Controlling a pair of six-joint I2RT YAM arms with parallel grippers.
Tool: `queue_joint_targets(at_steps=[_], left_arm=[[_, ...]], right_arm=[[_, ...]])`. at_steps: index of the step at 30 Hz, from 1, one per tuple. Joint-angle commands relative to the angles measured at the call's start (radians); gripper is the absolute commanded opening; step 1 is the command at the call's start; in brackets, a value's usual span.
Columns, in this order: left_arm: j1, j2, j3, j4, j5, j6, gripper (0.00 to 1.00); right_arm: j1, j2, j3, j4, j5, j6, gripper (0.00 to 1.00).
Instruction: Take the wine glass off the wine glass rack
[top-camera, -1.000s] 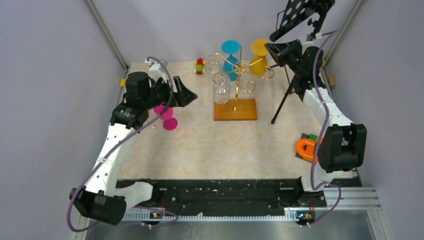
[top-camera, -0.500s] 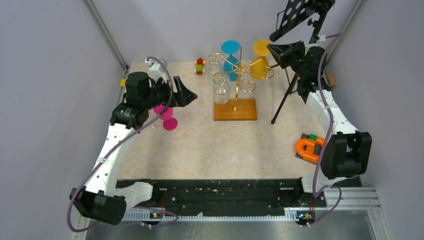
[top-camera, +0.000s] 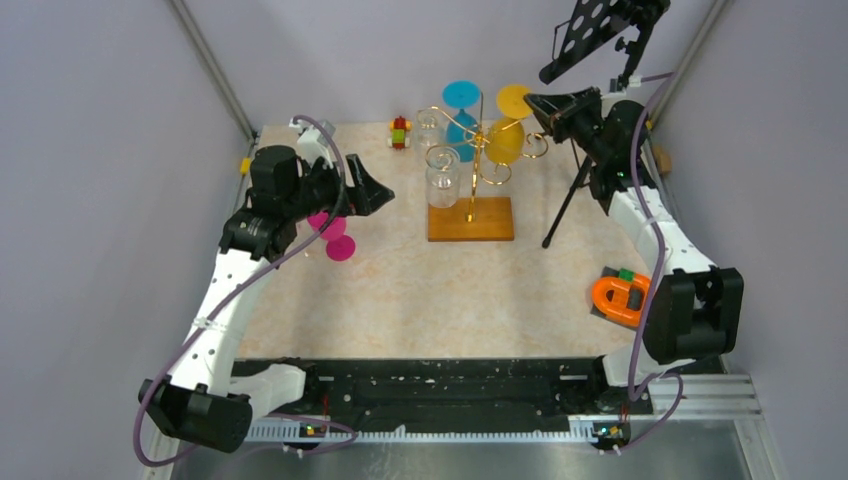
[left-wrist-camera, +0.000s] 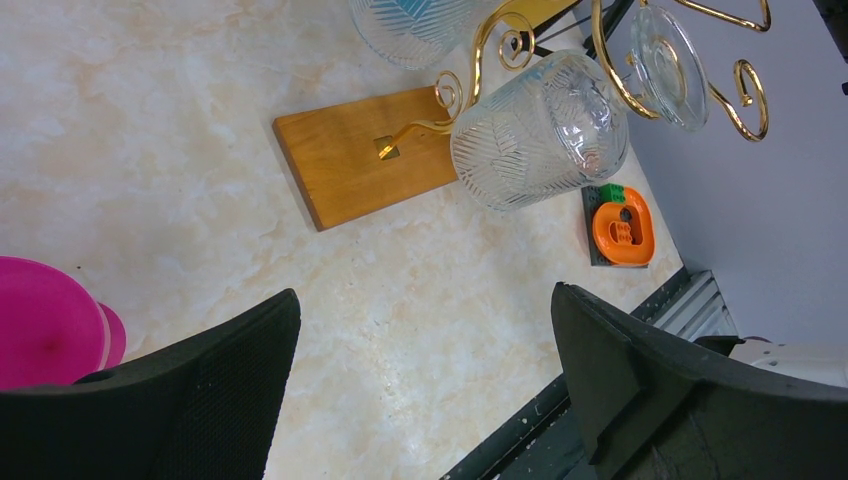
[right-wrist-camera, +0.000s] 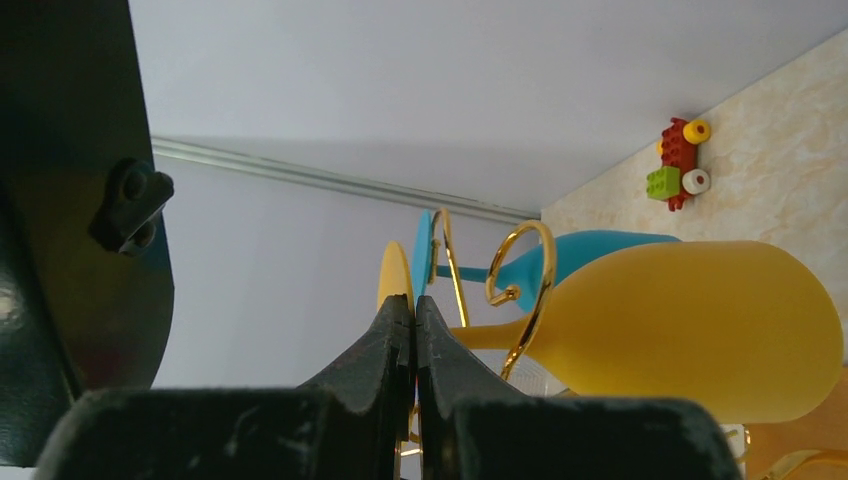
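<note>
The gold wire wine glass rack (top-camera: 473, 168) stands on its wooden base (top-camera: 470, 220) at the table's back centre. A yellow wine glass (top-camera: 506, 140) hangs upside down on its right arm, tilted, foot up. My right gripper (top-camera: 537, 101) is shut on the rim of the yellow glass's foot (right-wrist-camera: 394, 282); its bowl (right-wrist-camera: 690, 330) fills the right wrist view's right side. A blue glass (top-camera: 461, 112) and clear glasses (top-camera: 442, 176) also hang there. My left gripper (top-camera: 378, 190) is open and empty, left of the rack, above a pink glass (top-camera: 336, 236).
A black tripod stand (top-camera: 568, 195) with a perforated top (top-camera: 598, 28) stands right of the rack, close to my right arm. A toy car (top-camera: 400, 131) lies at the back. An orange block piece (top-camera: 616, 296) lies front right. The rack base (left-wrist-camera: 352, 152) shows in the left wrist view.
My right gripper has moved up and left to the yellow glass's foot. The glass has shifted left and tilted on the rack arm. The left arm has not moved.
</note>
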Motion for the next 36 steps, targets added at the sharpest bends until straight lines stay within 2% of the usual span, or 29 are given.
queue_joint_targets(at_steps=[1, 11, 36], left_arm=[[0.005, -0.03, 0.0, 0.006, 0.001, 0.001, 0.99], [0.005, -0.035, -0.003, 0.002, -0.002, 0.003, 0.99], [0.005, -0.024, 0.006, -0.007, -0.01, 0.013, 0.99]], right_arm=[[0.019, -0.014, 0.001, 0.129, -0.03, 0.031, 0.0], [0.026, 0.062, 0.022, 0.237, -0.045, 0.066, 0.0], [0.03, 0.136, 0.097, 0.21, 0.12, 0.031, 0.0]])
